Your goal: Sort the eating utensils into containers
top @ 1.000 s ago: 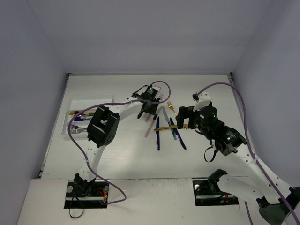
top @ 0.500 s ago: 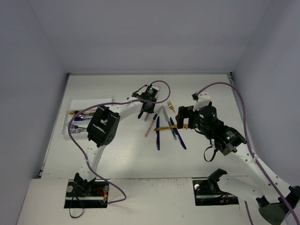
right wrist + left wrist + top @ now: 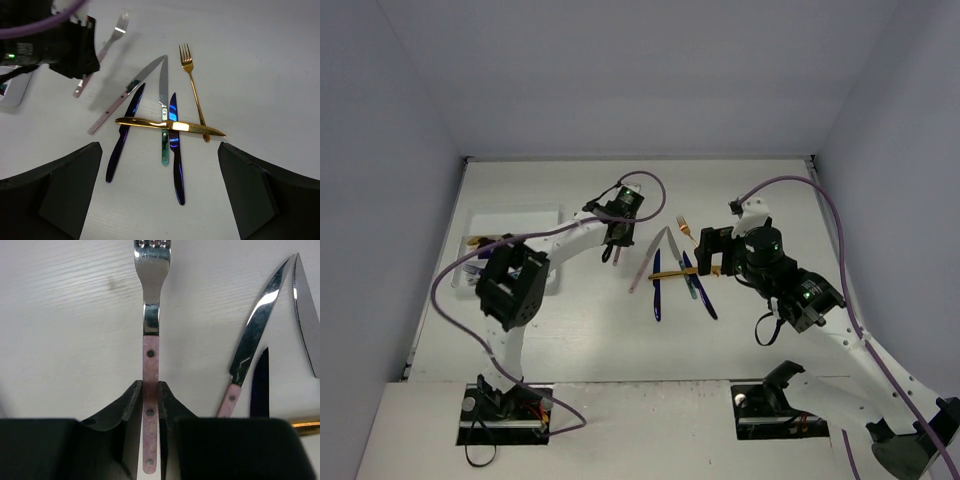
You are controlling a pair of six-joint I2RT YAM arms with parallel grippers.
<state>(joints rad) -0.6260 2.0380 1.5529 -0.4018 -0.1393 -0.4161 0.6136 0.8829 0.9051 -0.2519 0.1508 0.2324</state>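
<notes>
Pink scales riveted to a steel stem mark the fork (image 3: pixel 150 352) that the left gripper (image 3: pixel 150 390) is pinching. Its two black fingers (image 3: pixel 131 400) press against the handle's sides near the middle, so the tines point straight ahead and the piece runs in line with the wrist, which should make it easy to lay lengthwise into a narrow slot. The fork sits between the loose pile and the white cutlery tray (image 3: pixel 520 212) at the table's left, where a few utensils already lie, partly hidden by the arm. Whether it has cleared the tabletop I cannot tell. The right gripper (image 3: pixel 710 255) hovers over the remaining heap, spread wide and holding nothing, probably waiting its turn. There a gold knife (image 3: pixel 170 125) lies crosswise on a teal-handled knife (image 3: pixel 163 95) and a dark blue knife (image 3: pixel 175 160), touching a gold fork (image 3: pixel 192 85). A pink-handled knife (image 3: pixel 127 95) and a second dark blue utensil (image 3: pixel 122 140) lie alongside. That top piece likely has to go first.
</notes>
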